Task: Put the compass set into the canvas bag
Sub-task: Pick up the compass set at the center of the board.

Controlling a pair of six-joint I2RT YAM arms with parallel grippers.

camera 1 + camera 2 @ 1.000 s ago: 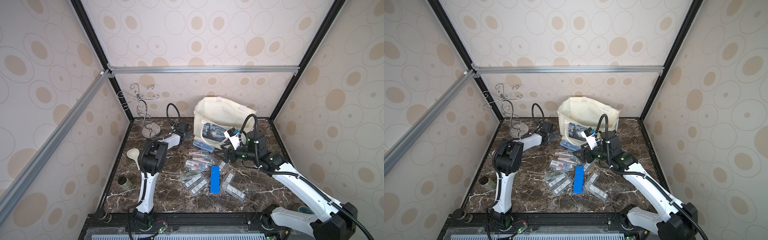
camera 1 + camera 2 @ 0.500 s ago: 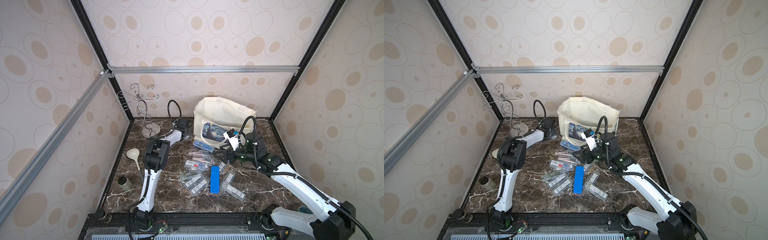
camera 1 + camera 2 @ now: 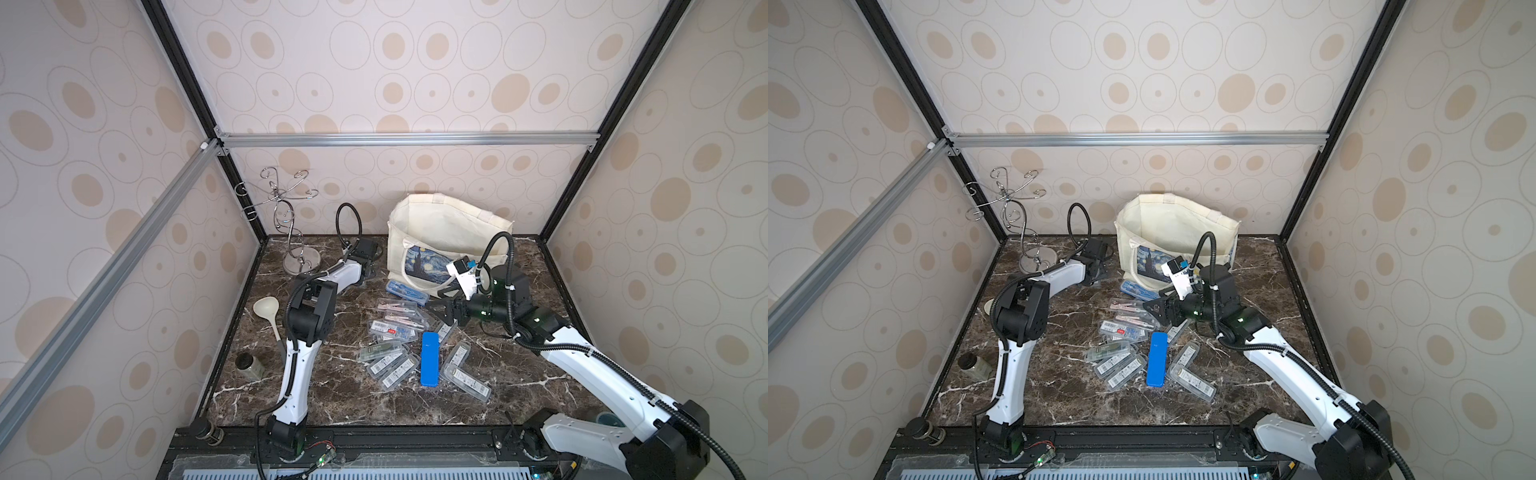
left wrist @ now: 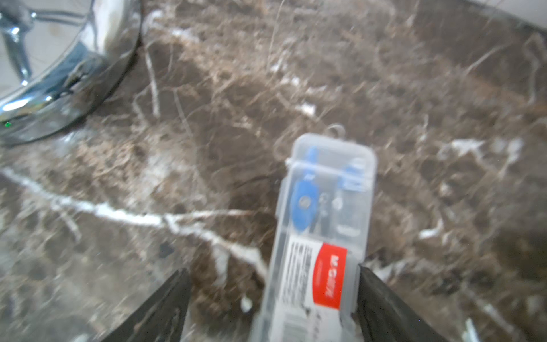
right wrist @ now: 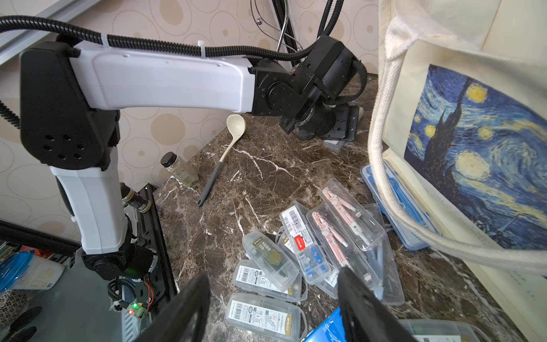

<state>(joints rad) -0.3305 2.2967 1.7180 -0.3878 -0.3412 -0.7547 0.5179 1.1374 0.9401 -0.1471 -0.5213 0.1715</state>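
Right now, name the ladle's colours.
Cream bowl, grey handle; the ladle shows best in the right wrist view.

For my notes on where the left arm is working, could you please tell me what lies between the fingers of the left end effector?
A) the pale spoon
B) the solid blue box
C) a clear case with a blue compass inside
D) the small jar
C: in the left wrist view, the clear case with the blue compass inside lies on the table between the fingers of the left end effector.
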